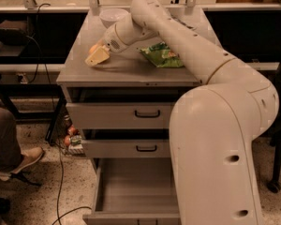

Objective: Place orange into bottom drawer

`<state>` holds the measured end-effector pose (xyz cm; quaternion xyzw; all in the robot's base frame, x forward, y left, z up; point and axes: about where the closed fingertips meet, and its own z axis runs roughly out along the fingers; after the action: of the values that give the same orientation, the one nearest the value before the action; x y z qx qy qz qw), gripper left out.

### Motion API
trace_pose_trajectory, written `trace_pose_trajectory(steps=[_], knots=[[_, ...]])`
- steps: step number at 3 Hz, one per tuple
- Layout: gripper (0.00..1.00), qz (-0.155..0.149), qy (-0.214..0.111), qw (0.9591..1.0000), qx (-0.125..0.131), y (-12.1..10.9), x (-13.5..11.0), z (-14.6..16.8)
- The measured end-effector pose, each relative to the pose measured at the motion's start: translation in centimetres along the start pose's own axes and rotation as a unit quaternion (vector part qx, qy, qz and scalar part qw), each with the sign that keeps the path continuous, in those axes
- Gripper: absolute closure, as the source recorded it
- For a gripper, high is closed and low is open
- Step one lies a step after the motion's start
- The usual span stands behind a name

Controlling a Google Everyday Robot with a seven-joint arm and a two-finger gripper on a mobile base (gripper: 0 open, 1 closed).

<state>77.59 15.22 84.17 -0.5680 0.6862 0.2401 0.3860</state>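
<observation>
The orange (92, 47) lies on the grey cabinet top (126, 69) towards its left side, only partly showing behind my gripper. My gripper (97, 56) is low over the top, right against the orange on its near side. The arm reaches in from the right across the top. The bottom drawer (131, 191) is pulled open at the foot of the cabinet, and its flat grey floor shows nothing on it. Part of that drawer is hidden behind my arm's white body.
A white bowl (113, 17) stands at the back of the top. A green snack bag (163, 55) lies right of the gripper. Two shallower drawers (145, 112) with black handles are a little open. Small reddish round items (69, 138) lie left of the cabinet. A person's leg (9, 139) is at far left.
</observation>
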Motion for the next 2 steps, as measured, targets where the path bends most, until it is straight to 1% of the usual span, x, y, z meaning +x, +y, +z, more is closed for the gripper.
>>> trace_pose_trajectory(steps=[1, 2], knots=[[0.65, 0.003, -0.003, 1.0, -0.008, 0.1, 0.6, -0.5], [0.96, 0.017, -0.058, 0.9981, -0.003, 0.6, 0.5, -5.4]])
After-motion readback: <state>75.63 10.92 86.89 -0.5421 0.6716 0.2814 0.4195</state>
